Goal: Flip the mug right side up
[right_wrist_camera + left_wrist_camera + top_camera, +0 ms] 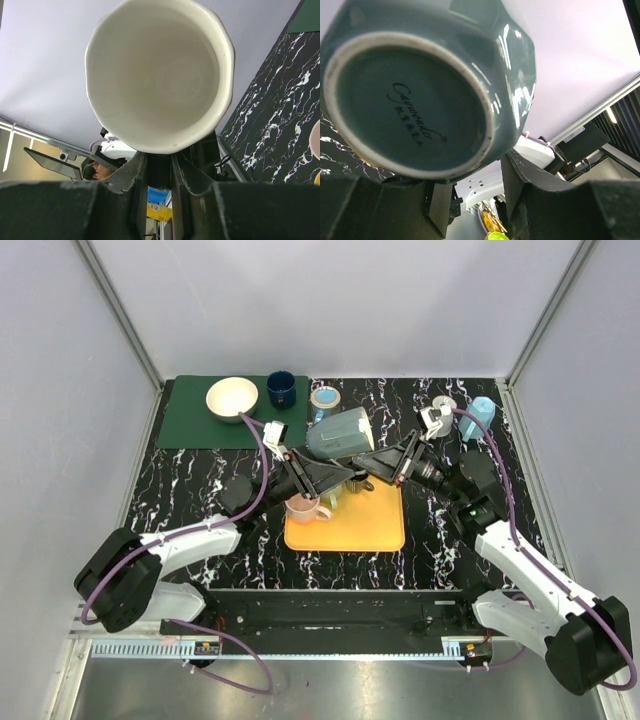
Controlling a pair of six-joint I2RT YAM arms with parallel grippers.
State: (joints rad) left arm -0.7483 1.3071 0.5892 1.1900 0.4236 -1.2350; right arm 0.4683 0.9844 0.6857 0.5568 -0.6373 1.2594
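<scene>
A blue-grey mug with a white inside hangs in the air above the yellow tray, lying on its side. Its mouth faces the right arm and its base faces the left arm. My right gripper is shut on the mug's dark handle just below the rim; in the right wrist view the open mouth of the mug fills the frame above the right gripper. My left gripper is partly open near the base end. In the left wrist view, the left gripper has its fingers apart below the mug.
A pink mug stands upright on the tray's left part. At the back, a white bowl and a dark blue cup sit on a green mat, with a light blue cup beside it. A pale blue object lies at the back right.
</scene>
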